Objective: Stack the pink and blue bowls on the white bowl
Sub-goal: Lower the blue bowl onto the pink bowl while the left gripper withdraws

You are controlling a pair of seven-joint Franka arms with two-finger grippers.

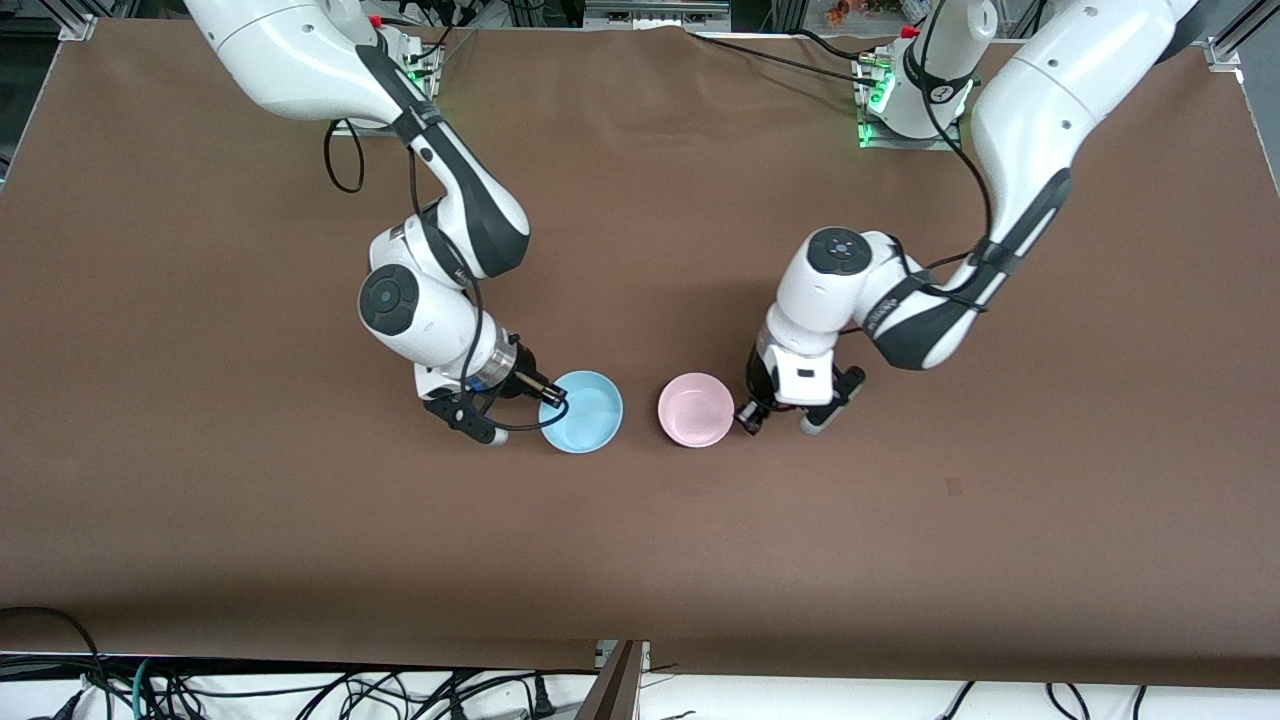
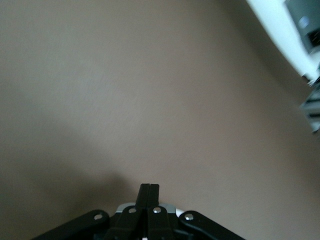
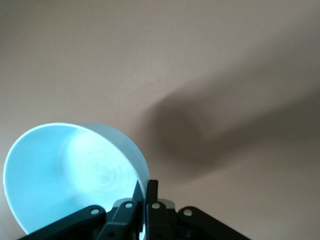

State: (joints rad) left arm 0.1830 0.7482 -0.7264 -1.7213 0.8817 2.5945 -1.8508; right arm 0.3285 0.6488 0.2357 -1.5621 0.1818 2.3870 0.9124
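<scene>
While both arms are reaching over the middle of the brown table [image 1: 200,500], the blue bowl [image 1: 582,411] and the pink bowl [image 1: 696,410] are sitting apart with a strip of bare cloth between them, equally near the front camera. The blue one is lying toward the right arm's end, the pink one toward the left arm's end.

The right gripper [image 1: 553,395] is pinching the blue bowl's rim, fingers closed on the wall; the right wrist view is confirming this, with the rim [image 3: 142,170] passing between the fingertips [image 3: 152,187] and the bowl tilted up against the camera.

The left gripper [image 1: 748,420] is standing just beside the pink bowl's rim, fingers fully together. Its wrist view is showing closed fingertips [image 2: 149,192] over bare cloth only, with no bowl in frame, so a grip on the pink bowl cannot be confirmed.

Wide open table is lying all around both bowls, toward the front camera especially.
</scene>
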